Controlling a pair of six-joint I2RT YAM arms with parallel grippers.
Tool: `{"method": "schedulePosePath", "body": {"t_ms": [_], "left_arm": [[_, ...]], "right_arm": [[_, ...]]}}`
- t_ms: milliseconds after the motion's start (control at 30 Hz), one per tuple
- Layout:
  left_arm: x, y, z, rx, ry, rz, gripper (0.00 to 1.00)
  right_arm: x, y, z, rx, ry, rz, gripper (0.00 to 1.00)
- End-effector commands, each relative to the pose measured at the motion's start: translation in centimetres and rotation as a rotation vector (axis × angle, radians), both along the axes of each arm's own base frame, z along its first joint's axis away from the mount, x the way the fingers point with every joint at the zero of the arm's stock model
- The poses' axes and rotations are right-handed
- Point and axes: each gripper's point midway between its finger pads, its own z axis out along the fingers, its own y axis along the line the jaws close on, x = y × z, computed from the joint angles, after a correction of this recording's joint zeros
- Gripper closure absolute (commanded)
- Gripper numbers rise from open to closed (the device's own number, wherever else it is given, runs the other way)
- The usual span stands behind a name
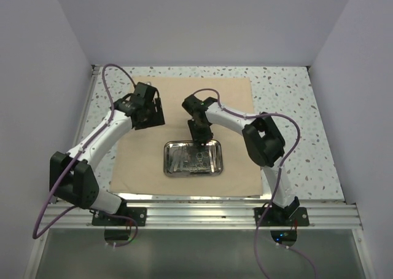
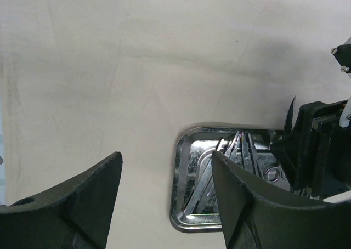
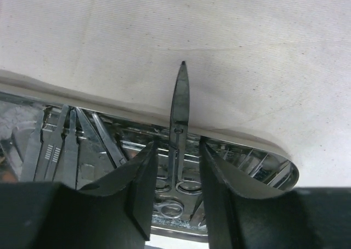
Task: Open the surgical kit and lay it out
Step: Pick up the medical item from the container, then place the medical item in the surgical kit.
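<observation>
The tan cloth wrap (image 1: 184, 94) lies spread flat as a sheet. The shiny steel tray (image 1: 167, 159) sits on its near middle and holds several slim metal tools (image 1: 184, 159). My right gripper (image 1: 200, 142) is at the tray's far rim. In the right wrist view (image 3: 176, 145) it is closing on the ring handles of a pair of scissors (image 3: 180, 95). Their tip points out over the tray rim (image 3: 288, 172) above the cloth (image 3: 219, 40). My left gripper (image 1: 149, 116) is open and empty above the cloth, left of and behind the tray (image 2: 178, 177).
Other forceps and tweezers (image 3: 60, 145) lie in the tray to the left of the right fingers. The right gripper's black body (image 2: 312, 145) shows at the left wrist view's right edge. The speckled tabletop (image 1: 288, 107) surrounds the cloth, with white walls on three sides.
</observation>
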Motion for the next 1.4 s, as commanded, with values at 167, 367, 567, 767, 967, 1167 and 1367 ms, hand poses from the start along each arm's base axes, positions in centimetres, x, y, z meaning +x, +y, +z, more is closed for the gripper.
{"method": "schedulePosePath", "body": {"t_ms": [167, 367, 567, 767, 967, 1167, 1367], "left_arm": [[-0.4, 1.1, 1.1, -0.013, -0.041, -0.012, 0.30], [-0.2, 1.0, 1.1, -0.017, -0.043, -0.017, 0.31], [0.4, 1.2, 1.9, -0.003, -0.064, -0.029, 0.32], [1.6, 0.6, 2.5, 0.007, -0.071, -0.060, 0.32], [2.9, -0.9, 3.0, -0.024, -0.060, -0.090, 0.34], [2.8, -2.6, 3.0, -0.065, -0.023, -0.112, 0.34], [2.8, -4.6, 3.1, -0.077, 0.008, -0.133, 0.35]], "right_arm": [[0.3, -0.3, -2.1, -0.068, -0.029, -0.016, 1.00], [0.6, -0.5, -2.2, -0.105, -0.049, 0.002, 1.00], [4.4, -0.7, 6.4, -0.072, -0.245, -0.027, 1.00], [10.1, -3.6, 10.7, -0.069, -0.351, -0.109, 1.00], [16.1, -7.3, 9.0, -0.104, -0.359, -0.180, 1.00], [21.4, -9.9, 6.4, -0.118, -0.395, -0.256, 1.00], [22.6, -9.6, 4.7, -0.090, -0.399, -0.276, 0.39]]}}
